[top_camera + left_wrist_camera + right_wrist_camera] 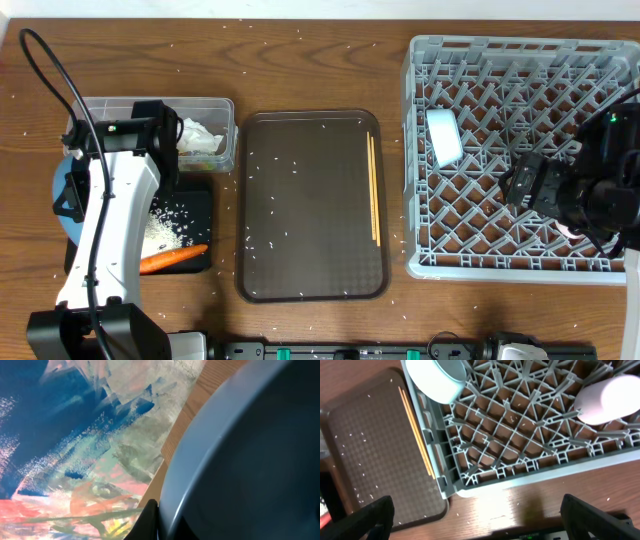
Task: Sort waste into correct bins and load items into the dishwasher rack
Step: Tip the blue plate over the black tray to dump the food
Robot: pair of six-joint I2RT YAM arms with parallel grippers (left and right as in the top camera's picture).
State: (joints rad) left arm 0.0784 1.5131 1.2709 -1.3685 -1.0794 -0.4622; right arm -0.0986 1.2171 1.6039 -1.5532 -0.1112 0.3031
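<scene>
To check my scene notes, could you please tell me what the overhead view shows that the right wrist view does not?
Only overhead: the clear tub with the crumpled tissue, the black tray with rice and the carrot, and the left arm over the blue plate. Only right wrist: the pink cup plainly, in the rack. Both: the rack, light-blue cup, chopsticks and brown tray.

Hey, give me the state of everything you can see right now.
Left fingers: shut, at plate rim.
Right fingers: open, empty, over rack.
Blue cup: lying in rack.
Pink cup: in rack.
Chopsticks: on brown tray.
Tissue: in clear tub.
Carrot, rice: in black tray.
</scene>
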